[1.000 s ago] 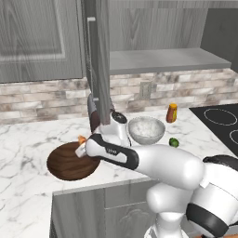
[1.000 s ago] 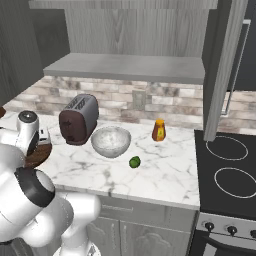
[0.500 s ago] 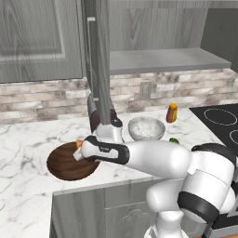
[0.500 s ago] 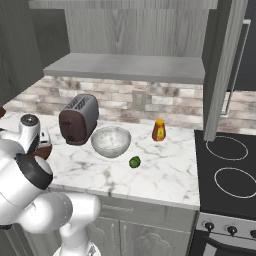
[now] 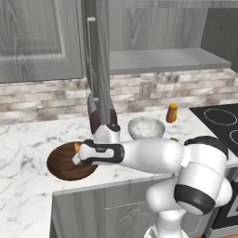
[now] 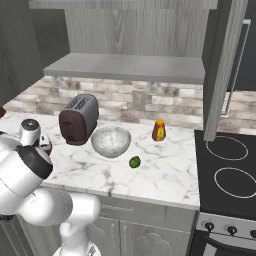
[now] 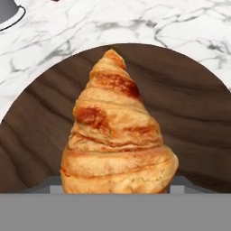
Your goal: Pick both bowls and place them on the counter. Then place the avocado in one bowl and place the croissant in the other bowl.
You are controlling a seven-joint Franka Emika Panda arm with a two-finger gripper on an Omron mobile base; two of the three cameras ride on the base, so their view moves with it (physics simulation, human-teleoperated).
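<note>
A white robot arm reaches left across the counter (image 5: 28,139), a white marble worktop with grey veins, its gripper (image 5: 76,154) poised over the dark brown wooden bowl (image 5: 62,162) at the left end. In the hand view, the croissant (image 7: 117,131) sits between the gripper's jaws, its pointed end aimed away from the camera, with the ring-grained wood of the bowl (image 7: 189,117) directly beneath it and marble beyond the rim. The jaws stand wide, pinching the pastry at its broad end; from the left base view a sliver of orange-brown croissant (image 5: 77,147) shows at the gripper, above the bowl's inner edge. Whether the pastry touches the wood cannot be told.

To the right, the pale grey-white marbled bowl (image 6: 111,141) stands upright on the counter, just to the right of a dark toaster (image 6: 78,118) against the brick backsplash. The avocado (image 6: 134,162), a small dark green ball, lies on the marble near that bowl's front right side, apart from it. An upright orange bottle-like thing (image 6: 159,130) stands further back, near the edge of the black stovetop (image 6: 227,165). A plain grey shelf (image 6: 130,67) runs above the backsplash.
</note>
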